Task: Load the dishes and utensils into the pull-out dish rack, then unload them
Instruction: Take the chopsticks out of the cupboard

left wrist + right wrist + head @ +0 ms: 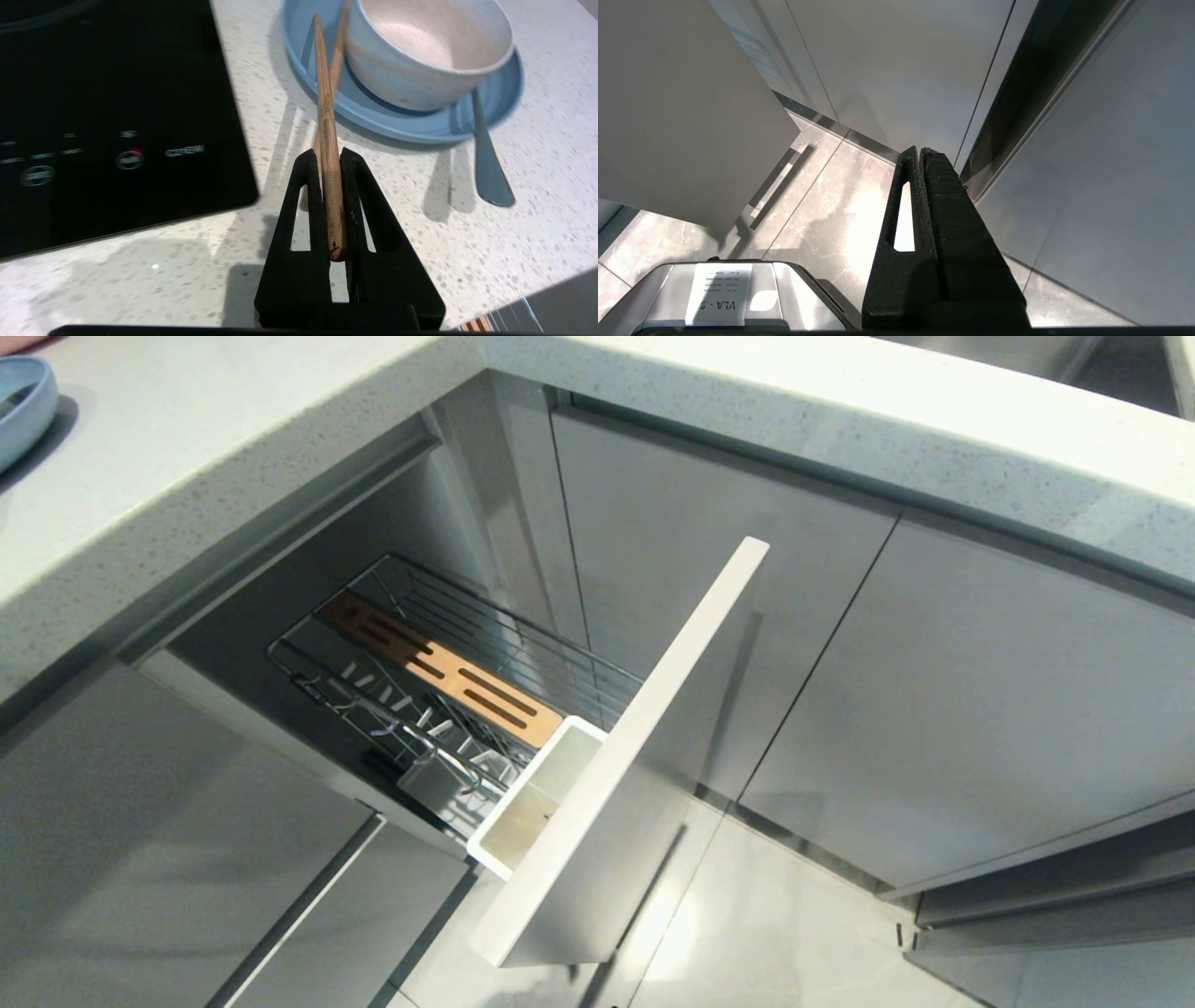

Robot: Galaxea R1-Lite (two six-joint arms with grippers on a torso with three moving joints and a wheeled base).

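Wood is what you have in the left gripper (pixel 331 161): its fingers are pressed together on one chopstick (pixel 327 140), held near the thicker butt end, with the long thin end reaching out toward the plate (pixel 402 123). Expect the stick to be light and stiff, but smooth and round enough to roll or pivot between the pads; with the hold so near one end, any knock at the far tip would lever it round, so carry it gently. Just beyond, the second chopstick (pixel 337 56) lies with its far end propped on the blue plate's rim, beside the bowl (pixel 427 51) that sits on the plate. Both dishes look hard and breakable; you would best take them by the rim. A blue-grey cutlery handle (pixel 488 163) sticks out from under the bowl onto the speckled counter (pixel 537 163); it is slim and slick, so pinch it across the narrow neck. A black cooktop (pixel 112 116) lies beside them.

Down below, the pull-out dish rack (pixel 485 663) stands drawn out of the cabinet with no dishes or utensils visible in it, its white utensil cup (pixel 537 798) against the front panel (pixel 635 756), wooden strip (pixel 443 672) farther in. Your right gripper (pixel 920 154) hangs parked near the floor (pixel 840 205), its fingers together on nothing.
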